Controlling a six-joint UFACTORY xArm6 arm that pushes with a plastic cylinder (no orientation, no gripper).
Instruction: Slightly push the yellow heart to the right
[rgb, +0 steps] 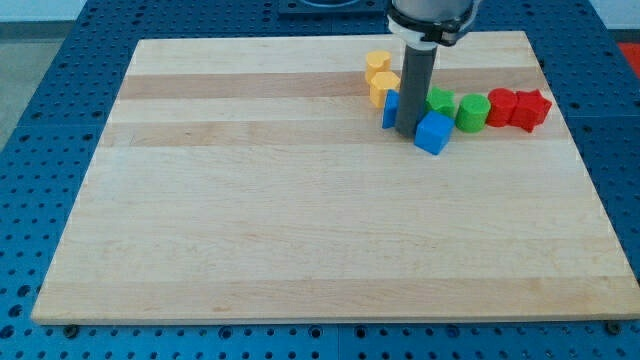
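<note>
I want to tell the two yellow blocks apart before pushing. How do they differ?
The upper yellow block lies nearer the view's top, apart from my tip. The lower yellow block sits just below it, closer to my tip, and touches or nearly touches the half-hidden blue block. The upper one looks slightly smaller. Both share the same yellow colour; which one is the heart I cannot tell.

A pale wooden table with lengthwise plank stripes carries a cluster of small blocks near the view's top right. Two yellow blocks sit touching, one just above the other. Right of them lie a blue block partly hidden, a blue cube, two green blocks and two red blocks in a row.
</note>
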